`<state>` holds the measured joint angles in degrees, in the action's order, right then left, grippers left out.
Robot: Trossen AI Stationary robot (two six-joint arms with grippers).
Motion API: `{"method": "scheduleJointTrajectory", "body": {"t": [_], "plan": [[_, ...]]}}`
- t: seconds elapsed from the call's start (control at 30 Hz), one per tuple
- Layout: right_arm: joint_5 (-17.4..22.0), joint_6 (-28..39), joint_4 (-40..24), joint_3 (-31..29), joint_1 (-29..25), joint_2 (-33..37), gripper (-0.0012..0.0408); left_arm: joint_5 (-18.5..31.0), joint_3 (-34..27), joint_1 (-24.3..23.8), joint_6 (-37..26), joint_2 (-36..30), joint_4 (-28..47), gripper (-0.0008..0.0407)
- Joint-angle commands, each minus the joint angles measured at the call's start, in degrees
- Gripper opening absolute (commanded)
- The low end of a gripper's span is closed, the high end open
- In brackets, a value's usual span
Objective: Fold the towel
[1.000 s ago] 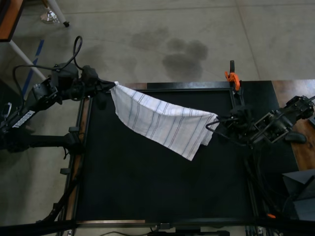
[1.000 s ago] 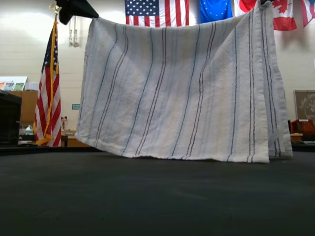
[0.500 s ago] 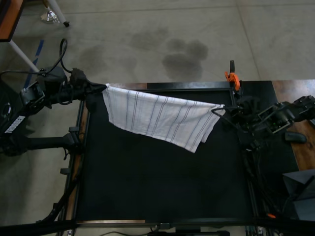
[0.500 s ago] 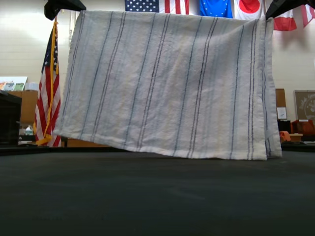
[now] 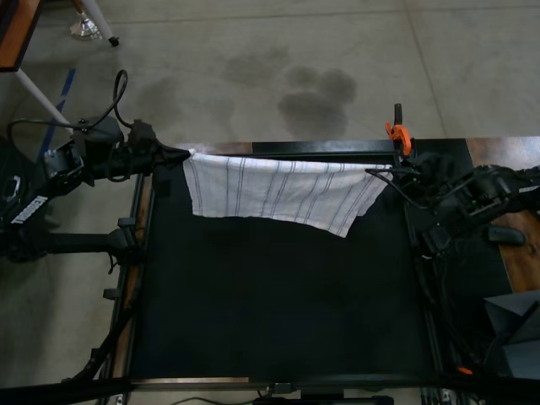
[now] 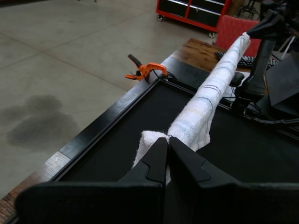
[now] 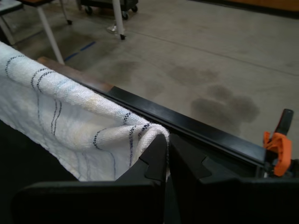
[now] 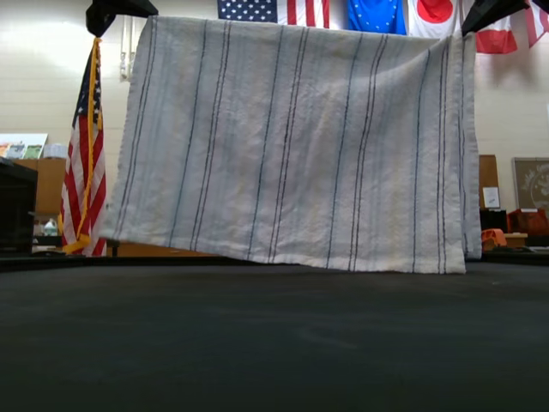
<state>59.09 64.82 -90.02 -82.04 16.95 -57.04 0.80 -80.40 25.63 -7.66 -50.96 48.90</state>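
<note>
Left claw (image 5: 180,154) at the far left corner of the black surface (image 5: 278,312) in the top view, fingers pinched tight on one top corner of the towel (image 5: 274,190); in the left wrist view, both fingers (image 6: 154,161) pressed together with white cloth bunched between them. Stretched from there along the far edge of the surface, held up in the air as a taut band and hanging down as a flat sheet in the exterior view, white with thin dark stripes running top to bottom. Lower hem just above the surface in the exterior view, sloping a little, with an extra fold of cloth doubled behind at the exterior view's right. Orange clamp (image 5: 397,135) fixed on the far edge near the far right corner, just beyond the towel's right end. Right claw (image 5: 381,170) at that end, near the clamp, fingers closed on the other top corner; in the right wrist view, striped cloth curled over and nipped between the black fingers (image 7: 156,158). Flags (image 8: 274,10) on the wall behind in the exterior view.
</note>
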Motion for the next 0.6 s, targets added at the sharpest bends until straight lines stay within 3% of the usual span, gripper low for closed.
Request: {"method": "scheduleJointTrajectory", "body": {"t": [0.0,0.17,0.43,0.57], "plan": [[-0.04,-0.42,0.26,-0.02,-0.55,0.09,0.0,1.25,-0.02,-1.09,-0.07,-0.7,-0.07,0.0],[-0.07,-2.67,2.05,-0.02,-0.72,0.17,0.0,5.53,-0.02,-3.41,0.31,-0.85,-0.2,0.0],[-0.15,-13.49,10.64,-0.02,-0.72,1.75,0.0,5.66,0.35,-6.54,0.2,1.44,-1.27,0.0],[-0.63,-17.84,14.84,0.07,-0.72,3.61,0.0,5.64,4.13,-8.59,0.35,3.82,-6.12,0.0]]}}
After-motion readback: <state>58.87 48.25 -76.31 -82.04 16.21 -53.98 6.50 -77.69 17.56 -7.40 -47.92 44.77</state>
